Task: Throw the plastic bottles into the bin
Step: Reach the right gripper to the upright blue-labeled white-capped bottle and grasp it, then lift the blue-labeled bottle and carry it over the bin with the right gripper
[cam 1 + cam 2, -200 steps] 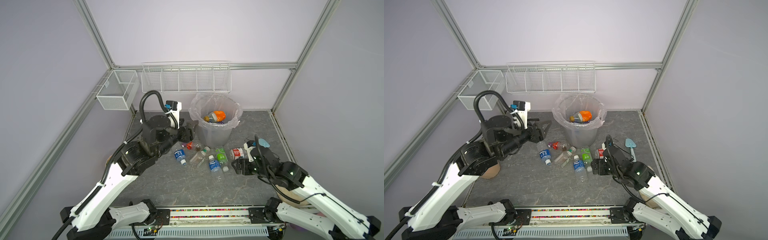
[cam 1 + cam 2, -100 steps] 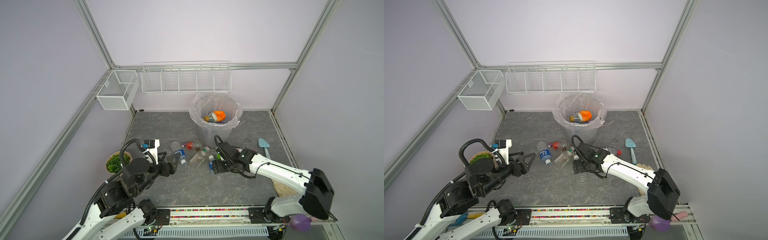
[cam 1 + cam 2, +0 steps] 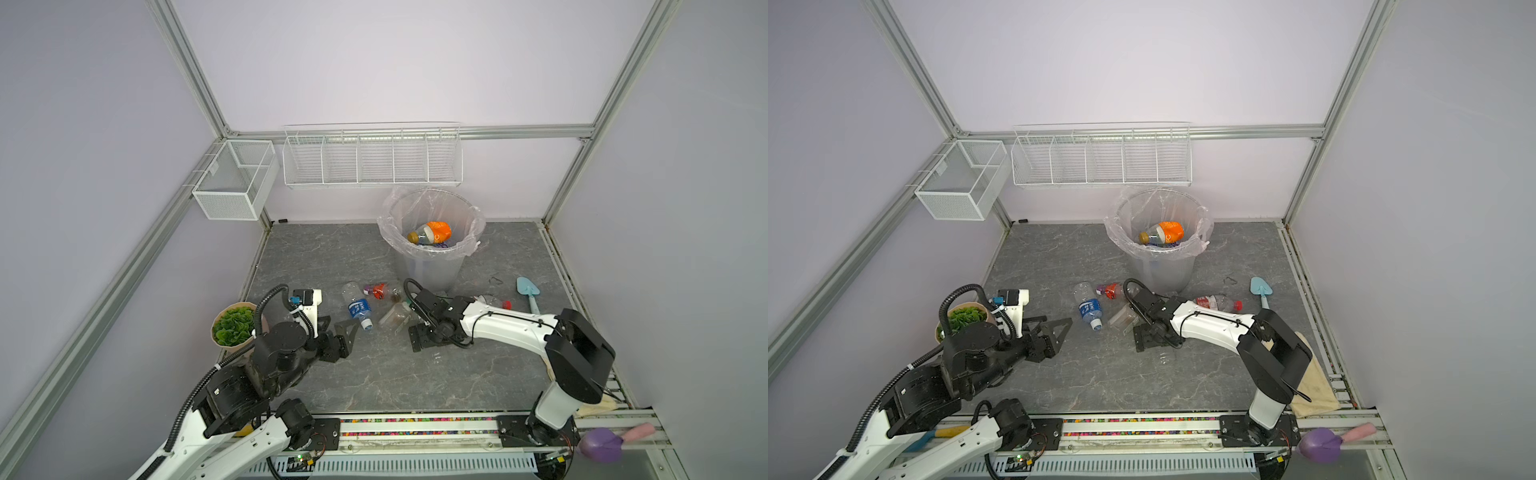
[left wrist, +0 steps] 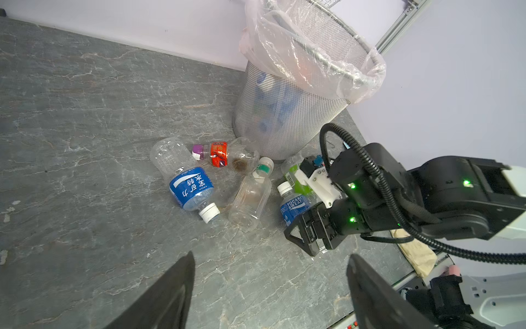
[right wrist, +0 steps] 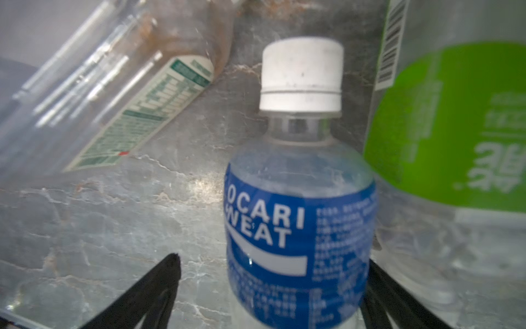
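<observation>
The left gripper (image 3: 347, 330) has pulled back from the bin (image 3: 428, 270), fingers apart and empty, so its throw looks done. The right gripper (image 5: 270, 265) has reached the blue bottle (image 5: 299, 216), at 6 o'clock from the bin. Its fingers stand wide apart around it; maybe one touches, the view is blurry.

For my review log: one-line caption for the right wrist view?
Open right gripper astride a white-capped Pocari Sweat bottle; a green-labelled bottle lies alongside.
</observation>
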Available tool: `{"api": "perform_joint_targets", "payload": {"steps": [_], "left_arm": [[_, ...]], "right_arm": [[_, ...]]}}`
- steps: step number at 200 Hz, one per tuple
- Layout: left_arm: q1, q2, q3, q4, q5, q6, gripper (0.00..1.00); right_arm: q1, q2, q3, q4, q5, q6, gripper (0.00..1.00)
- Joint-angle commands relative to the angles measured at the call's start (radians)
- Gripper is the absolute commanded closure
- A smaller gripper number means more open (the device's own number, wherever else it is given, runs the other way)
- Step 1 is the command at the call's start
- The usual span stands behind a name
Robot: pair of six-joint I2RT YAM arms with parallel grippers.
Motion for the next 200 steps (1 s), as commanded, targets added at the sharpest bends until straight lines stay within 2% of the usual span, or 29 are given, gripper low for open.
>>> {"api": "perform_joint_targets", "payload": {"steps": [1, 20, 28, 35, 43, 68, 99, 154, 200], "left_arm": [[-0.003, -0.027, -0.026, -0.031, -0.005, -0.036, 0.17], [-0.003, -0.048, -0.043, -0.023, 0.01, -0.06, 0.17], [-0.003, -0.054, -0.046, -0.023, 0.012, -0.068, 0.17], [-0.003, -0.059, -0.05, -0.023, 0.014, -0.076, 0.17], [-0.003, -0.065, -0.053, -0.024, 0.018, -0.082, 0.17], [-0.003, -0.077, -0.051, -0.034, 0.022, -0.094, 0.17], [-0.003, -0.093, -0.051, -0.044, 0.019, -0.106, 0.17], [-0.003, -0.073, -0.081, -0.014, 0.047, -0.12, 0.17], [-0.005, -0.06, -0.127, 0.019, 0.066, -0.134, 0.17]], "right_arm": [[0.023, 0.017, -0.003, -0.02, 0.042, 0.034, 0.11], [0.04, 0.013, -0.012, -0.018, 0.061, 0.047, 0.21], [0.049, 0.005, -0.012, -0.023, 0.076, 0.054, 0.33], [0.058, -0.005, -0.012, -0.029, 0.091, 0.059, 0.48], [0.067, -0.019, -0.009, -0.039, 0.108, 0.063, 0.58], [0.085, -0.068, -0.001, -0.075, 0.143, 0.068, 0.72], [0.126, -0.163, 0.023, -0.123, 0.19, 0.058, 0.77], [0.26, -0.36, 0.149, -0.219, 0.337, 0.002, 0.78], [0.355, -0.478, 0.343, -0.237, 0.454, -0.139, 0.77]]}}
